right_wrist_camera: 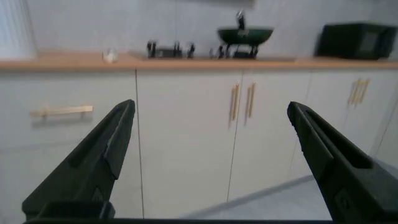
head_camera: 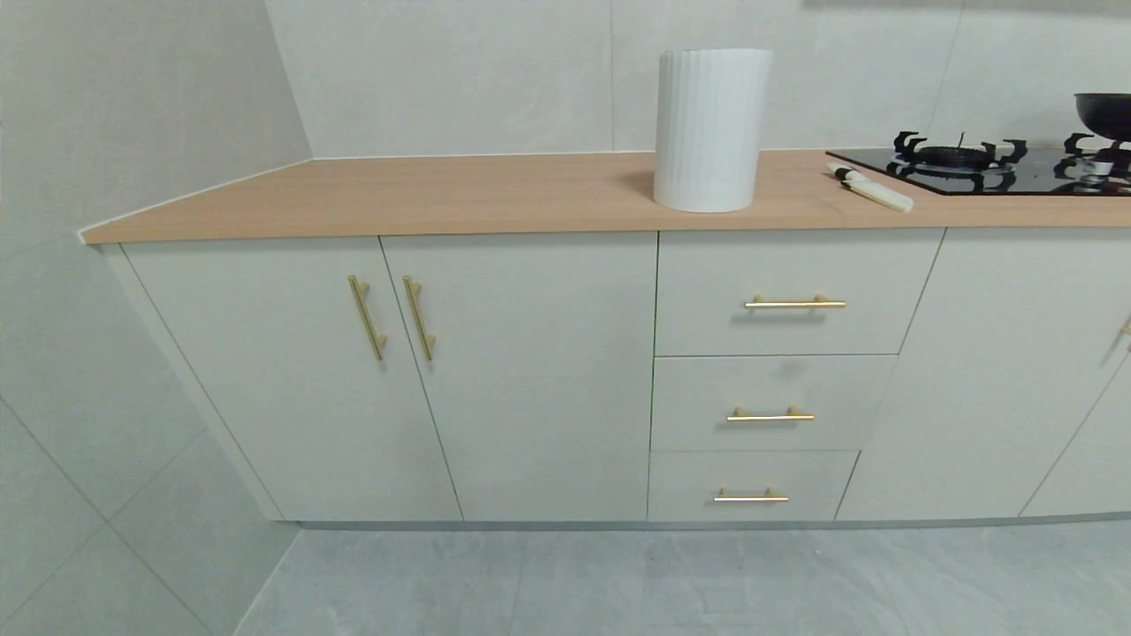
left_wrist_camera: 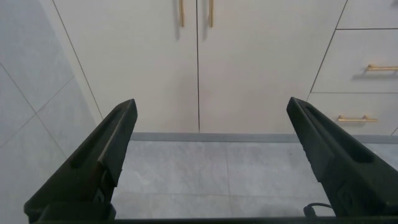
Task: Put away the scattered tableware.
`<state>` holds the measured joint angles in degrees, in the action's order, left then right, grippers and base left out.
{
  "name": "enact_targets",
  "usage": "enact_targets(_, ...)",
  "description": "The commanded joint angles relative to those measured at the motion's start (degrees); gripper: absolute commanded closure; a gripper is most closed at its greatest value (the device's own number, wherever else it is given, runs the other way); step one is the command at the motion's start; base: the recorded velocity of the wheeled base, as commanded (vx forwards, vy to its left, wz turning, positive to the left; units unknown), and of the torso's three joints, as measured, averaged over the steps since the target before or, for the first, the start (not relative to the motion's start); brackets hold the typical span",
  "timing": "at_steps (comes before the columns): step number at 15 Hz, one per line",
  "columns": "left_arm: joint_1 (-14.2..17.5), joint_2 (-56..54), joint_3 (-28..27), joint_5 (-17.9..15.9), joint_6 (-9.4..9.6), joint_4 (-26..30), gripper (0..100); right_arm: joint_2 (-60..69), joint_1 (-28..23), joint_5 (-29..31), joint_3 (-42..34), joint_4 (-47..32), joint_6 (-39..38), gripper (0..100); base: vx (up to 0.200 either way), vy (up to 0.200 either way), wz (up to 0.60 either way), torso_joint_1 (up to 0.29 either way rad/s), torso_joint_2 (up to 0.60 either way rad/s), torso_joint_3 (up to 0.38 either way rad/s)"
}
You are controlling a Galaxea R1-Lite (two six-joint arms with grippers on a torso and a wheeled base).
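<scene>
left gripper (left_wrist_camera: 211, 155): jaws spread wide with nothing between them, held low before the cabinet doors (left_wrist_camera: 249, 62) and the grey floor (left_wrist_camera: 211, 174). right gripper (right_wrist_camera: 211, 155): jaws equally wide and empty, facing cabinet fronts below the wooden countertop (head_camera: 442, 194). on the countertop a pale utensil (head_camera: 870, 187) lies just beside the black hob (head_camera: 1034, 181); a white ribbed container (head_camera: 711, 128) stands upright near it. a dark pan (head_camera: 1104, 113) sits on the hob. the three drawers (head_camera: 795, 265) are closed.
</scene>
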<state>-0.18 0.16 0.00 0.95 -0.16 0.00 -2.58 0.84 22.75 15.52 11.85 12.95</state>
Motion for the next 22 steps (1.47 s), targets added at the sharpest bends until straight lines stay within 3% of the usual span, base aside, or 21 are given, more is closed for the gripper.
enact_targets(1, 0.0, 0.0, 0.0, 0.0, -0.02, 0.0, 0, 2.6, -0.4, -8.1, -6.0, -0.4, -2.2, 0, 0.0, 0.0, 0.0, 0.0, 0.0, 0.0)
enact_targets(3, 0.0, 0.0, 0.0, 0.0, -0.02, 0.0, 0, 2.6, -0.4, -15.7, -14.0, -0.3, -3.6, 0, 0.0, 0.0, 0.0, 0.0, 0.0, 0.0)
enact_targets(6, 0.0, 0.0, 0.0, 0.0, -0.02, 0.0, 0, 2.6, -0.4, -21.3, -15.5, -6.7, -7.0, 0, 0.0, 0.0, 0.0, 0.0, 0.0, 0.0)
enact_targets(10, 0.0, 0.0, 0.0, 0.0, -0.02, 0.0, 0, 2.5, -0.4, -22.7, -15.3, -12.7, -10.0, 0, 0.0, 0.0, 0.0, 0.0, 0.0, 0.0)
enact_targets(22, 0.0, 0.0, 0.0, 0.0, -0.02, 0.0, 0, 2.6, -0.4, -22.8, -15.5, -11.8, -12.5, 0, 0.0, 0.0, 0.0, 0.0, 0.0, 0.0)
